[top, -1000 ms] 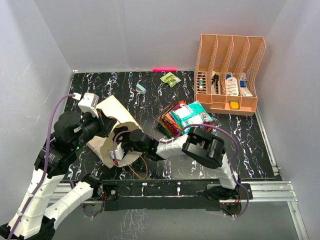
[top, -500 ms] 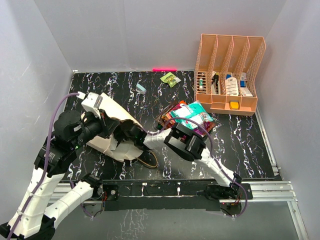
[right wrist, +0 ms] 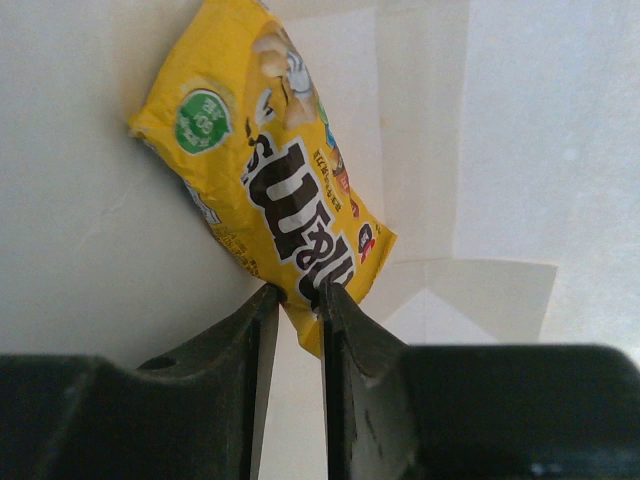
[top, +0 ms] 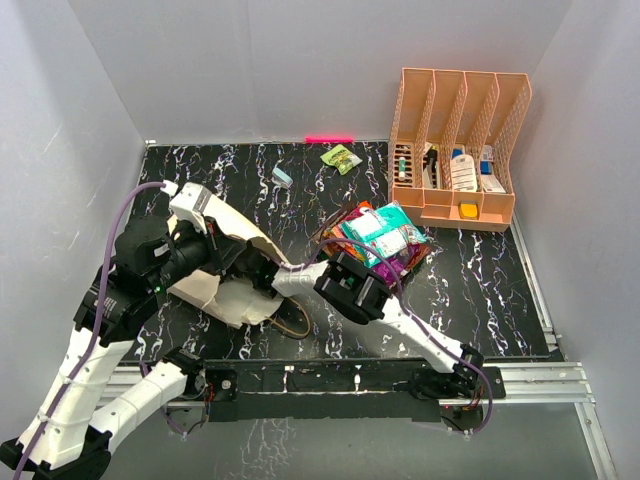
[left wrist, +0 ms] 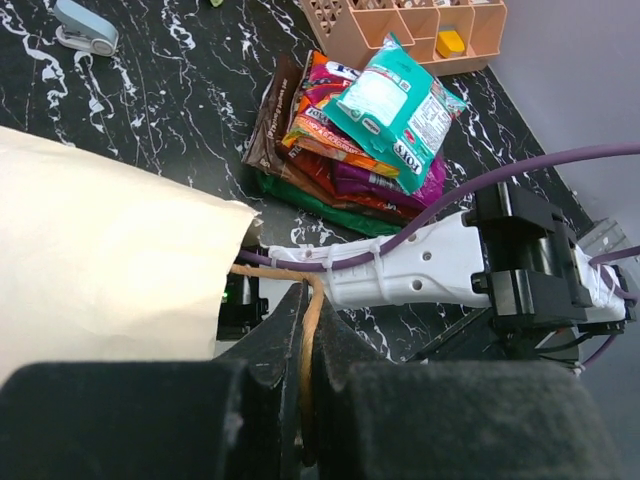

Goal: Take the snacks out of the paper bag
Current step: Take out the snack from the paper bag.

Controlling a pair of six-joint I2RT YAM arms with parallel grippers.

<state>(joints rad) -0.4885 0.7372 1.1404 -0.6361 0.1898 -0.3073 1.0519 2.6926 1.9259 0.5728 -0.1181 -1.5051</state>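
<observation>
The tan paper bag lies on its side at the left of the table. My left gripper is shut on the bag's thin brown cord handle, holding the mouth up. My right arm reaches into the bag, so its gripper is hidden in the top view. Inside the bag, in the right wrist view, my right gripper is pinched on the lower corner of a yellow snack packet. A pile of several snacks, with a teal one on top, lies right of the bag.
An orange divided rack with small bottles and boxes stands at the back right. A light green packet and a small light-blue block lie near the back edge. The right arm's purple cable arcs over the snack pile.
The right arm has pushed deeper into the bag and its jaws have narrowed onto the yellow packet. The left gripper has stayed almost still, shut on the bag's handle.
</observation>
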